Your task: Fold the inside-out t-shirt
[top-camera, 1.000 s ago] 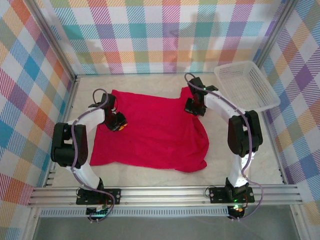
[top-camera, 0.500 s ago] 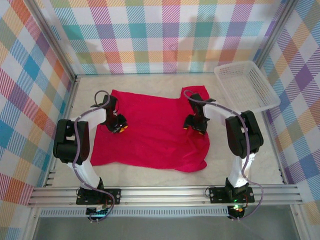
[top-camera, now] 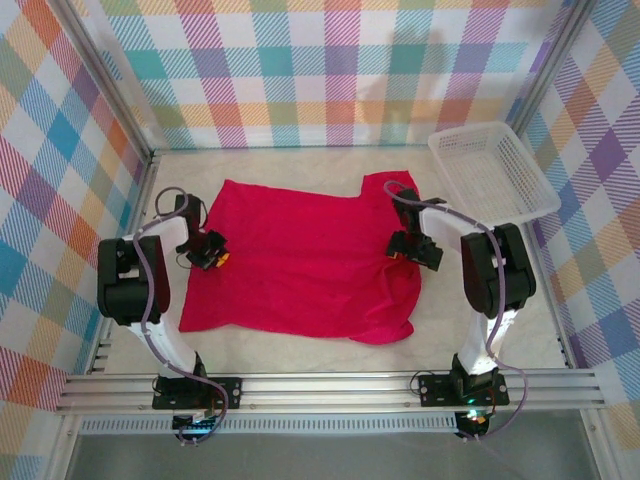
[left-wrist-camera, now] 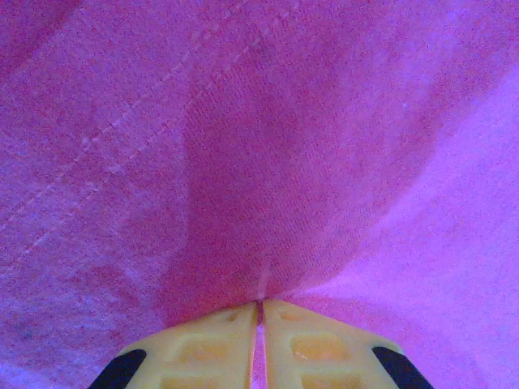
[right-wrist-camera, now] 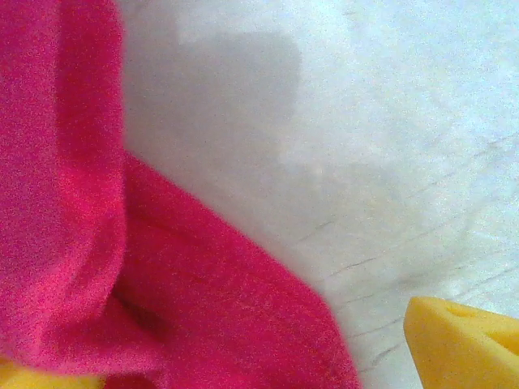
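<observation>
Crimson cloth covers the middle of the tabletop (top-camera: pixel 500 300). The inside-out t-shirt (top-camera: pixel 300 260) lies spread flat, its longer reach running left to right, and the white mesh basket (top-camera: pixel 492 170) is well apart at the far right corner.

The left hand (top-camera: pixel 209 257) sits at the shirt's left edge, roughly midway between its near and far sides. The right hand (top-camera: pixel 415 252) sits at the right edge opposite. The two therefore stand at the ends of the long axis with the body of the shirt between them, and neither is the nearer one, as both are already at the cloth.

In the left wrist view the yellow fingers (left-wrist-camera: pixel 203 350) are nearly shut with only a narrow slit between them, and that hand is not gripping the shirt. In the right wrist view one yellow finger (right-wrist-camera: pixel 462 340) stands over bare tabletop and the other just shows at the lower left corner. The shirt's rolled edge lies in the wide gap between them, so that hand is spread open and grips nothing. A fold would probably need it to close on that edge first.

Against a second ago, the left hand has moved left from over the shirt to its edge. The right hand has come nearer and rightward from the far right sleeve, which now lies uncovered.
</observation>
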### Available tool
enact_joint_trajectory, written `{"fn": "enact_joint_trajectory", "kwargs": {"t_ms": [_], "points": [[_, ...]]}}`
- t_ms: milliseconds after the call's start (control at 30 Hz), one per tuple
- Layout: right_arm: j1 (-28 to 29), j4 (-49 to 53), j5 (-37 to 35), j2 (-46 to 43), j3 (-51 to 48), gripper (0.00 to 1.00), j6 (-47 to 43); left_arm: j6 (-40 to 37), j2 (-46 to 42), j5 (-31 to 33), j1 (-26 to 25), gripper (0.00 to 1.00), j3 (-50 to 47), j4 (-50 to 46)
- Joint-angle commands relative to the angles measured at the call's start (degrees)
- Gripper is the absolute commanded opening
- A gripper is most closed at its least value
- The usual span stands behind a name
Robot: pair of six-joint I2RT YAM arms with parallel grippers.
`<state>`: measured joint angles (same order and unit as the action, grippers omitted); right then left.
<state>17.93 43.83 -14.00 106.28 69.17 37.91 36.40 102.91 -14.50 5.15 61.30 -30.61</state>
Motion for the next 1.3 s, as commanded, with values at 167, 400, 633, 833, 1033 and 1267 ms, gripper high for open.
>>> {"fn": "enact_joint_trajectory", "kwargs": {"t_ms": [167, 400, 633, 833, 1033, 1267], "points": [[-0.4, 2.7, 2.9, -11.2, -1.9, 1.00, -1.4, 0.1, 0.7, -1.7, 0.0, 0.12, -1.5, 1.5], [-2.3, 3.9, 2.3, -15.0, -5.5, 0.71, -1.9, 0.4, -0.7, -2.1, -0.8, 0.12, -1.2, 1.5], [-3.3, 4.4, 4.1, -7.4, -2.9, 0.52, -4.8, 0.2, -1.2, -2.1, -1.0, 0.12, -1.0, 1.0], [-2.6, 2.9, 8.2, 0.0, 1.5, 0.73, -6.0, 0.7, -1.0, -2.4, -1.1, 0.12, -0.9, 1.3], [-3.0, 8.6, 1.6, 7.3, 7.7, 0.77, -4.1, 0.6, -0.1, -2.1, -0.5, 0.11, -0.3, 0.2], [-8.7, 11.3, -2.2, 4.3, 7.4, 0.73, -0.8, 0.1, -1.0, -0.5, 4.6, 0.09, -1.3, -0.8]]}}
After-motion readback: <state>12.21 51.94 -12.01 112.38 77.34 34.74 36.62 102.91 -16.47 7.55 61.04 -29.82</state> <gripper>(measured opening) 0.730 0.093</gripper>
